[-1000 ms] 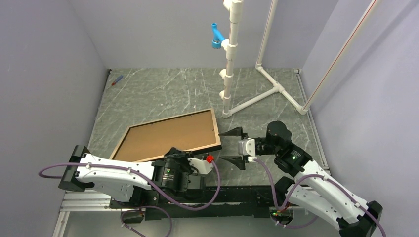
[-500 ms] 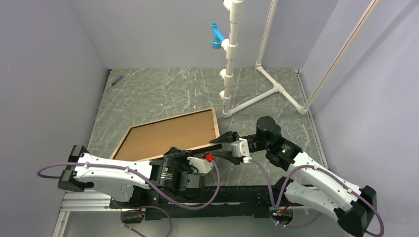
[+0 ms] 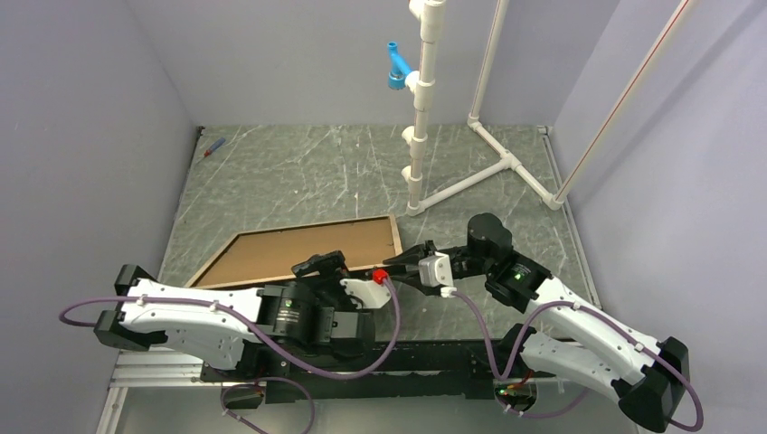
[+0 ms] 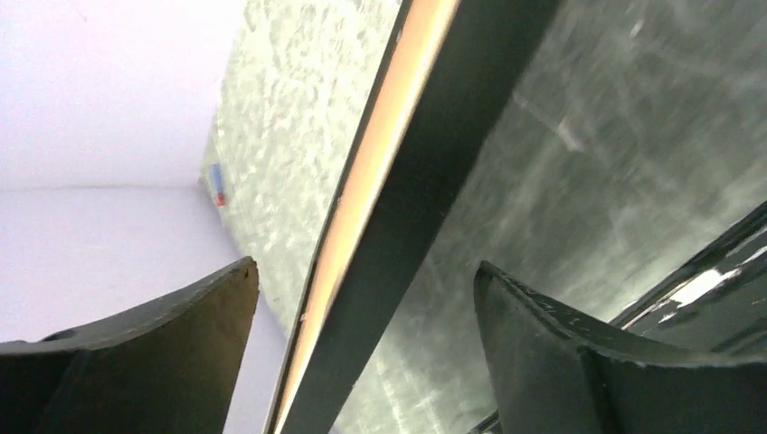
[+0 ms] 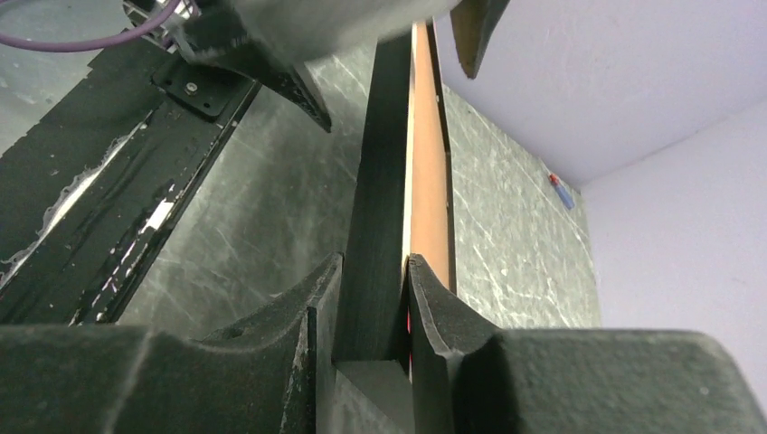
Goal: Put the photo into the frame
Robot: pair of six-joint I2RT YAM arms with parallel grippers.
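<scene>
The frame (image 3: 396, 240) is held tilted in the air above the grey table, its brown inner face turned up. In the right wrist view its dark rail (image 5: 384, 163) runs straight away from me between the fingers. My right gripper (image 3: 409, 259) (image 5: 375, 262) is shut on the frame's near right corner. My left gripper (image 3: 314, 269) (image 4: 364, 267) stands open astride the near rail (image 4: 425, 154), both fingers apart from it. The photo is out of view.
A white pipe stand (image 3: 421, 117) with a blue fitting (image 3: 396, 68) rises behind the frame, its feet spreading to the back right. A small red-and-blue thing (image 3: 213, 146) lies at the back left corner. Walls close in on three sides.
My right gripper moved left onto the frame's corner and shut on it. My left gripper opened and let go of the near rail. The frame's near edge has risen.
</scene>
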